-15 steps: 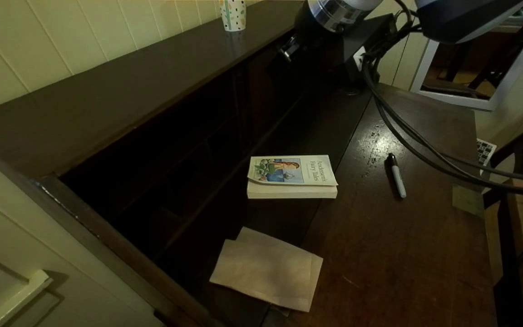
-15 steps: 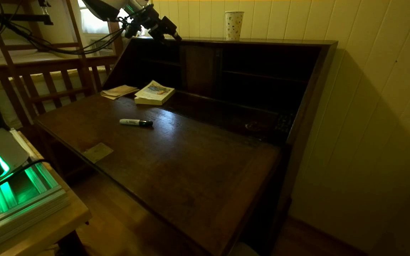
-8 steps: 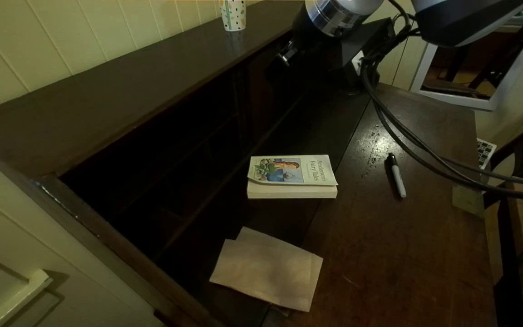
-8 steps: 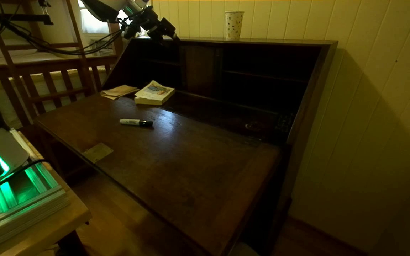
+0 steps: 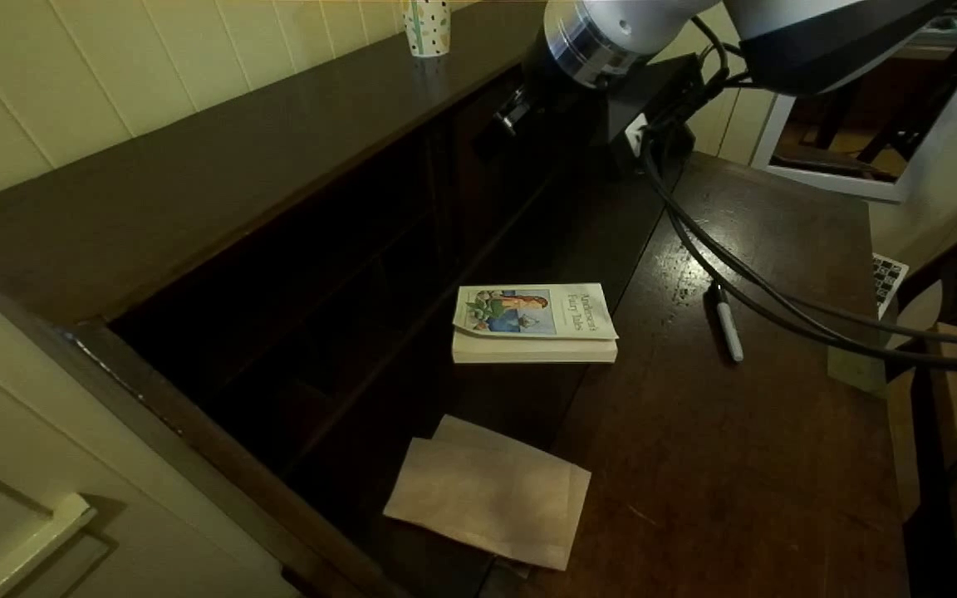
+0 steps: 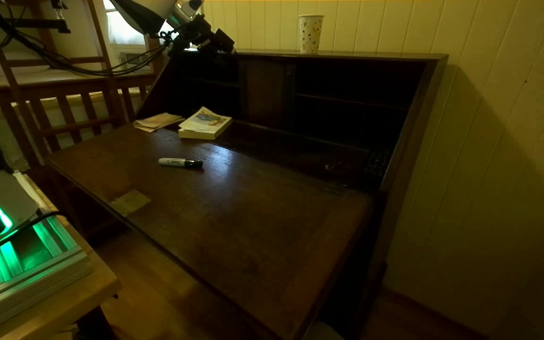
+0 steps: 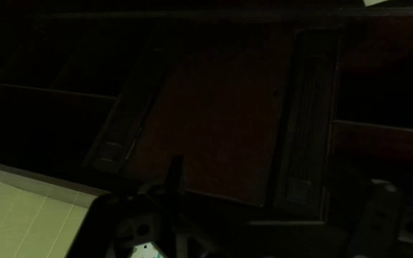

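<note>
Wrist view: very dark. Hand [image 7: 281, 171] has its black fingers [image 7: 177, 175] spread wide, at the bottom of the frame. Reddish-brown flat wooden door panel [image 7: 224, 125] fills the middle, visible through the gap, set between two dark moulded wooden columns [image 7: 305, 118]. It's what the hand is nearest to; can't tell if they touch. Dark shelf compartments [image 7: 41, 125] either side. Pale yellow-green board wall [image 7: 23, 211] bottom left, plus a sliver of the white spotted paper cup [image 7: 145, 251] at the bottom edge.

In an exterior view: white, black and silver robot arm [image 5: 611, 33] at the top, hand in deep shadow at the front of the dark brown wooden hutch [image 5: 262, 174], by the door panel. Cup stands upright on the hutch's top. Brown wooden desk surface [image 5: 728, 465] carries a cream paperback [image 5: 532, 324], "Andersen's Fairy Tales", face up; overlapping tan paper sheets [image 5: 487, 490] near it; a light grey marker with black cap [image 5: 728, 328] lying well apart from the sheets. Black cables [image 5: 944, 360] loop over the surface.

In an exterior view: grey-white robot base [image 6: 5, 189], lit green, at picture left over a pale wooden table [image 6: 88, 290]; brown wooden railing [image 6: 112, 94] behind. Hand is near the hutch's top edge, tilted down, well apart from the cup. Panel sits mid-hutch, below and to the right of the hand. Tan rectangular patch [image 6: 131, 203] near the surface's front edge.
</note>
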{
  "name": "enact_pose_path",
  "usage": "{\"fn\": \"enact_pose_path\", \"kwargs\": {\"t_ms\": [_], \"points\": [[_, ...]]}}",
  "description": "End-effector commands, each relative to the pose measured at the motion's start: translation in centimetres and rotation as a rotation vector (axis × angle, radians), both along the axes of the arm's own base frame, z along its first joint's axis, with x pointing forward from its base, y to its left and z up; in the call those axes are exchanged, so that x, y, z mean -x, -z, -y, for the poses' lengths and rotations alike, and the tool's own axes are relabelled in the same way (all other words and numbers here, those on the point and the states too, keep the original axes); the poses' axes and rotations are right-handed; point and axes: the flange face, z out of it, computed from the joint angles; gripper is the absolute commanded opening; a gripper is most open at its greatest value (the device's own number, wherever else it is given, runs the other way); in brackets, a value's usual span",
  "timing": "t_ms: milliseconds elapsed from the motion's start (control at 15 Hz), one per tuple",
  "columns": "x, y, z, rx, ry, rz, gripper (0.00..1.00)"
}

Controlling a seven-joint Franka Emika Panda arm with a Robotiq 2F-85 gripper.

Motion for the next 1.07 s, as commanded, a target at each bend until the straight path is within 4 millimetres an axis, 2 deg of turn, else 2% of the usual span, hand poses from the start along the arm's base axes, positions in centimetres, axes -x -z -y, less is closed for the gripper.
{"fn": "enact_pose_path", "kwargs": {"t_ms": [0,467,1000], "points": [[-1.5,1.0,0.4,-0.008,-0.011,0.026,1.0],[-3.1,3.0,1.0,-0.017,0.016,0.016,1.0],[-4.9,3.3,1.6,-0.026,0.079,0.029,1.0]]}}
